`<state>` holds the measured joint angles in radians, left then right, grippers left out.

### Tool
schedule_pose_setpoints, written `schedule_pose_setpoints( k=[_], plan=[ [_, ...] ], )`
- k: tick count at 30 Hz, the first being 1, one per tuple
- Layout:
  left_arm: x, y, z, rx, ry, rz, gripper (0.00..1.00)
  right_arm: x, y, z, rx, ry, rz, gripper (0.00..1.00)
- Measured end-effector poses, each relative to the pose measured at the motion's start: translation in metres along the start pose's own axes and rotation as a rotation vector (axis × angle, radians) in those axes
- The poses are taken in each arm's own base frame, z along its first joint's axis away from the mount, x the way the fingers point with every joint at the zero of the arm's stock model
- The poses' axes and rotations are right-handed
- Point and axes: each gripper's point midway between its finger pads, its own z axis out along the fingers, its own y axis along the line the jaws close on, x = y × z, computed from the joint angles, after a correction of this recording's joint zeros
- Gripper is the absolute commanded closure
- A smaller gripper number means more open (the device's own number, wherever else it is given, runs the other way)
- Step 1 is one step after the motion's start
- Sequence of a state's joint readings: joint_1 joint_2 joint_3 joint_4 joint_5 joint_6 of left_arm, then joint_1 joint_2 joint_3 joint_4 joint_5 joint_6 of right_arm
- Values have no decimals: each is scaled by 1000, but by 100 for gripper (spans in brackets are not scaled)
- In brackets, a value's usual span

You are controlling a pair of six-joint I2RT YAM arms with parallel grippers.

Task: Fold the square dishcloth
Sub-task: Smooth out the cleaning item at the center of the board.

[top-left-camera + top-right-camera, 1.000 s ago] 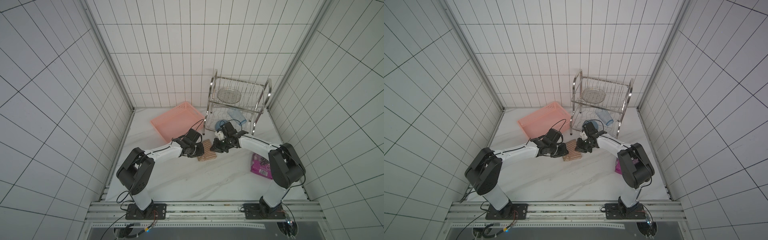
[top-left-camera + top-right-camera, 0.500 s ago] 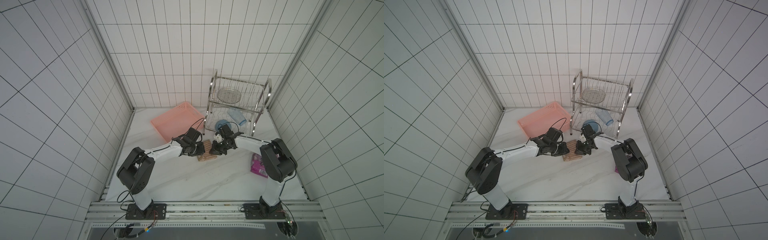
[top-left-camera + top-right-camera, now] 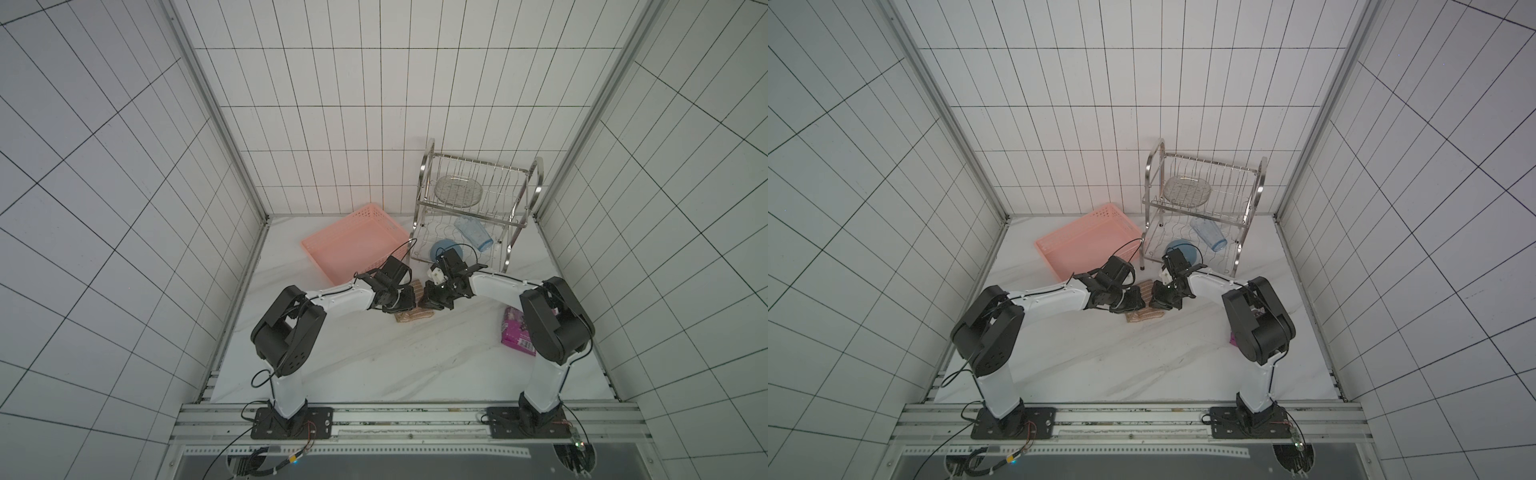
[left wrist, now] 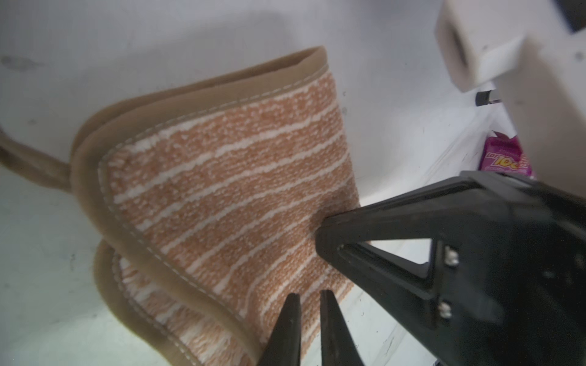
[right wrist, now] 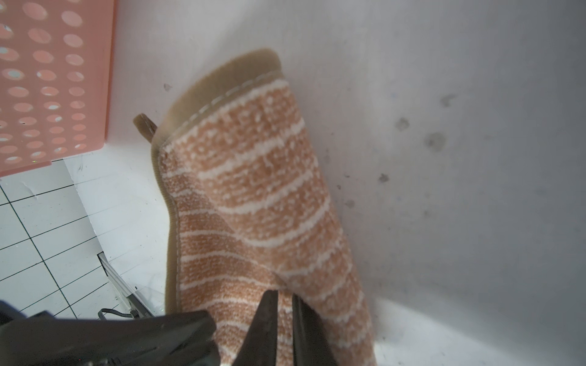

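Left gripper (image 4: 309, 305) moves, narrowly open, over your cloth; right gripper (image 5: 285, 305) is at its folded edge. Counter (image 3: 395, 365) lies bare frontward; basket (image 3: 316, 259) and rack (image 3: 424, 178) crowd its back edge.

Both top views are brightly, evenly lit, tiles (image 3: 104, 174) bowed toward edges; in wrist views near parts are blurred.

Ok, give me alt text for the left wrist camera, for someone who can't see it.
A tan striped square dishcloth, doubled over, sits on a white table, beneath the slightly parted fingers of the left gripper and, close beside it, the right gripper. A purple packet shows behind.
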<state>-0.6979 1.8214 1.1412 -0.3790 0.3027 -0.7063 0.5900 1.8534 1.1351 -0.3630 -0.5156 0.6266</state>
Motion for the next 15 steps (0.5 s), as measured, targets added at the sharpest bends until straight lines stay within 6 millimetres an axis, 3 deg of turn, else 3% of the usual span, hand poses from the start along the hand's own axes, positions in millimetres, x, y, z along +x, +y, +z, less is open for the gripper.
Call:
schedule_pose_setpoints(
  k=[7,15],
  plan=[
    [27,41,9,-67,62,-63,87,0,-1,0,3,-2,9,86],
    [26,51,1,-45,42,-97,87,-1,-1,0,7,-5,17,86]
  ],
)
